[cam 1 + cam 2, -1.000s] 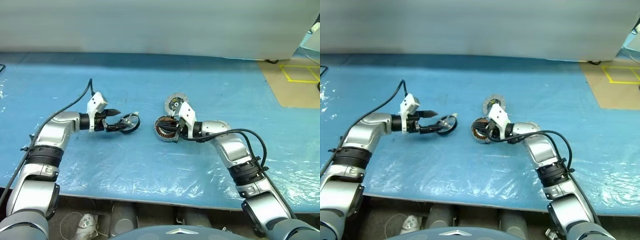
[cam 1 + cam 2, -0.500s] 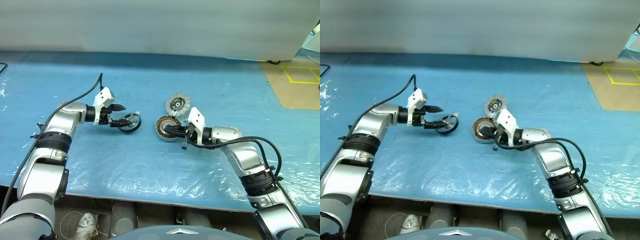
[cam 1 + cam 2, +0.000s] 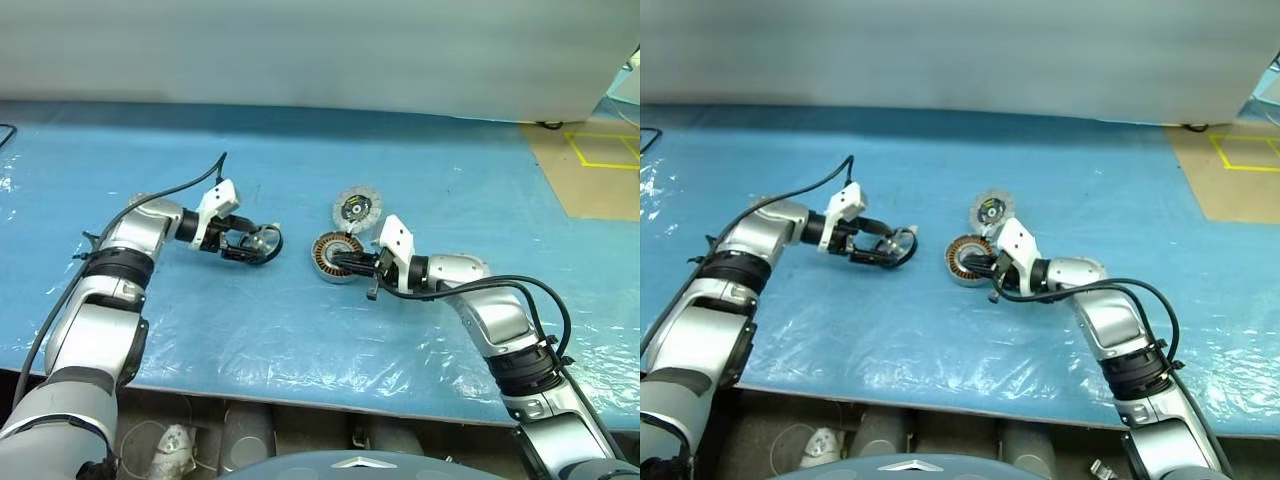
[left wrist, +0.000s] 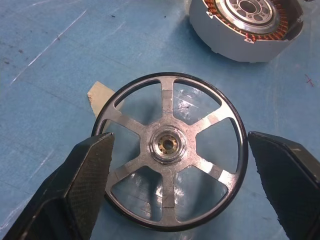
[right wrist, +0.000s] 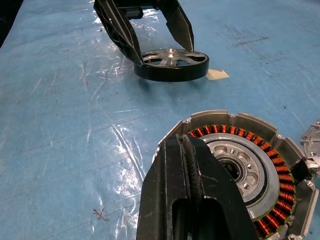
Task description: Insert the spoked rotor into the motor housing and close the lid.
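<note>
The spoked rotor [image 4: 169,145], a dark-rimmed silver wheel, is tilted over the blue table. My left gripper [image 3: 255,243] is open, with one finger on each side of the rotor's rim and no clear gap to either. The motor housing [image 3: 338,258], with copper windings around a silver hub, sits to the rotor's right. The lid [image 3: 357,208], a silver disc with a dark centre, lies just behind the housing. My right gripper [image 5: 185,145] is shut and empty, its tips over the housing; I cannot tell whether they touch it.
Wrinkled clear plastic covers the blue table [image 3: 300,330], whose front edge runs along the bottom. A small scrap of tan tape [image 4: 100,93] lies beside the rotor. A brown floor patch with yellow lines [image 3: 595,160] lies at the far right.
My left gripper has swung in and turned so that its open fingers now straddle the rotor. My right gripper has drawn back a little, its tips still over the housing, then stayed still.
</note>
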Controlling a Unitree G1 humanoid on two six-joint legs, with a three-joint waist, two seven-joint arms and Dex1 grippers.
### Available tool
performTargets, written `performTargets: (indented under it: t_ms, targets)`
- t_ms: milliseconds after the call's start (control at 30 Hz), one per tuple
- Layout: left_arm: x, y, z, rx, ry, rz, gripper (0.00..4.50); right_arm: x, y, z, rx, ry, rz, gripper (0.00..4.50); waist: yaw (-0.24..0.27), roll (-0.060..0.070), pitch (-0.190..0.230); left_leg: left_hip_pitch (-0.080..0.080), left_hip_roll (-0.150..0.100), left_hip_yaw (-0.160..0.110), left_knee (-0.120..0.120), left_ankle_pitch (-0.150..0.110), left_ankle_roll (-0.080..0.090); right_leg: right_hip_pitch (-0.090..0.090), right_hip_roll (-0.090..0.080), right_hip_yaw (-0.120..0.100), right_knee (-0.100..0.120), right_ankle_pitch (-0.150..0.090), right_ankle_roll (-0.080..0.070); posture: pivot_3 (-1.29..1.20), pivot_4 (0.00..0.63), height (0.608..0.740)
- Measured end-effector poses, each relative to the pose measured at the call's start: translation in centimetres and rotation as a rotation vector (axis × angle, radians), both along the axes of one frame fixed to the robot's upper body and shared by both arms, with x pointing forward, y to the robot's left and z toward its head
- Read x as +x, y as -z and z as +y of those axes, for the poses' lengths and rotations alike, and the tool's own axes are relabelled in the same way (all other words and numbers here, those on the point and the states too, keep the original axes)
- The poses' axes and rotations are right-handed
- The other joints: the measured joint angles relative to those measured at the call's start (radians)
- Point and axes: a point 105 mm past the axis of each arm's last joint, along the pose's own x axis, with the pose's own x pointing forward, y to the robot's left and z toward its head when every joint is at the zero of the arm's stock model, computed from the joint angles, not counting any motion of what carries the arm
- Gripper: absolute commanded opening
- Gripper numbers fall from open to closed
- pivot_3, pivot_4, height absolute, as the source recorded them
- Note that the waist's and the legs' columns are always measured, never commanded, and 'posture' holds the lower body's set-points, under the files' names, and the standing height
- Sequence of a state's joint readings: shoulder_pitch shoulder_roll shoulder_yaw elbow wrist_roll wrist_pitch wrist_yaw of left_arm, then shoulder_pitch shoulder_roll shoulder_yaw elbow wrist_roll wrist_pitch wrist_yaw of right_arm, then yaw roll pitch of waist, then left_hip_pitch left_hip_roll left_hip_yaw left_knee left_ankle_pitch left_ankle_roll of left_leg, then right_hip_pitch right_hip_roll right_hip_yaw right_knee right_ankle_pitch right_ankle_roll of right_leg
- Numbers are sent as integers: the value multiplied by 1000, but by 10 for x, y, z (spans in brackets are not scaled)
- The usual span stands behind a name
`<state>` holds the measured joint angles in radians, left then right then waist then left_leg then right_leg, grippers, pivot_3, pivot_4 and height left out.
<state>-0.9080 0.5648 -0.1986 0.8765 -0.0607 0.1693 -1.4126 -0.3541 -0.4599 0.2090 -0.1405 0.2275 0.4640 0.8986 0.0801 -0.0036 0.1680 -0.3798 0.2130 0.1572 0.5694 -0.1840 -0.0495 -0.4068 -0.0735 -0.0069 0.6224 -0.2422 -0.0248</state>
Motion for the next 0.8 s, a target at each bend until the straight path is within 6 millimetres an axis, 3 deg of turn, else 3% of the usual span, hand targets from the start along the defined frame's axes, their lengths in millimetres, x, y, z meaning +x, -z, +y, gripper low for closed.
performTargets:
  t_ms: [200,433,600,700,800]
  targets:
    - [4,-1,-7,-9,5,6,4500,1,0,-1,-1,8,-2,60,1,0,0,-1,0,-1,0,0,0,0,0,-1,0,0,0,0,150,740]
    - [12,-22,-10,-67,-8,-3,4500,-1,4,-2,-7,13,4,60,3,0,0,-1,0,-2,0,0,0,0,0,-1,-1,0,0,0,150,740]
    - [12,-17,-3,-41,-26,13,4500,-1,4,-3,-10,14,-2,60,4,0,0,-2,0,-2,0,0,0,0,0,-2,-1,0,0,0,150,740]
    - [11,-13,-1,-17,-27,11,3883,0,4,-3,-12,15,-7,0,8,0,0,-2,-1,-3,0,0,0,0,0,-2,-1,0,0,0,150,740]
    - [12,-10,0,-1,-37,10,2866,0,3,-3,-14,20,-14,0,15,0,0,-2,0,-3,0,0,0,0,0,-2,-1,0,0,0,150,740]
